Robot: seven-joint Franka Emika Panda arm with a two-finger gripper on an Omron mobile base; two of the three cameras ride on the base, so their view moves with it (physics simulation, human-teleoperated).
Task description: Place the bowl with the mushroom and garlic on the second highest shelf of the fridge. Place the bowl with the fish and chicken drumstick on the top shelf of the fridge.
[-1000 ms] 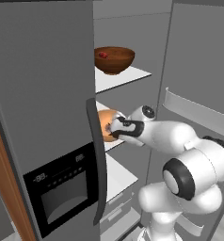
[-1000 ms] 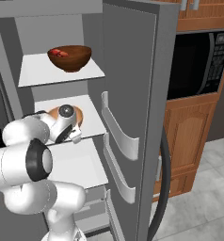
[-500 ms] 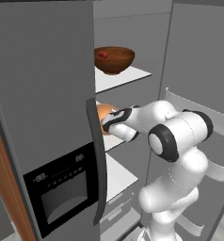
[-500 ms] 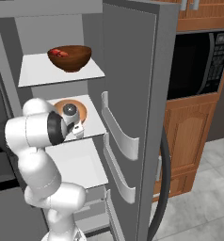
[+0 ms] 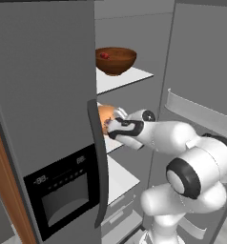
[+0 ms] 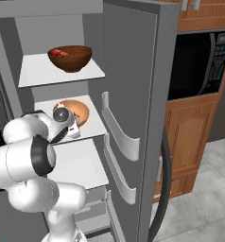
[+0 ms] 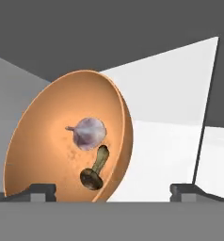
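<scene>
The light orange bowl with the mushroom and garlic rests on the second highest shelf of the fridge. In the left base view the bowl peeks out from behind the closed door's edge. My gripper is open, its fingertips wide apart on either side of the bowl's near rim, and the grey-purple garlic and brown mushroom lie inside. The gripper sits right at the bowl. A larger dark brown bowl with red food stands on the top shelf.
The fridge's right door stands open close beside my arm, with white door bins jutting towards the shelves. The left door with the black dispenser is closed. A lower white shelf lies below. A microwave and wood cabinets stand at the right.
The gripper was shut on the orange bowl and carried it onto the shelf; its fingers have now spread and let the bowl go. The elbow swung downward.
</scene>
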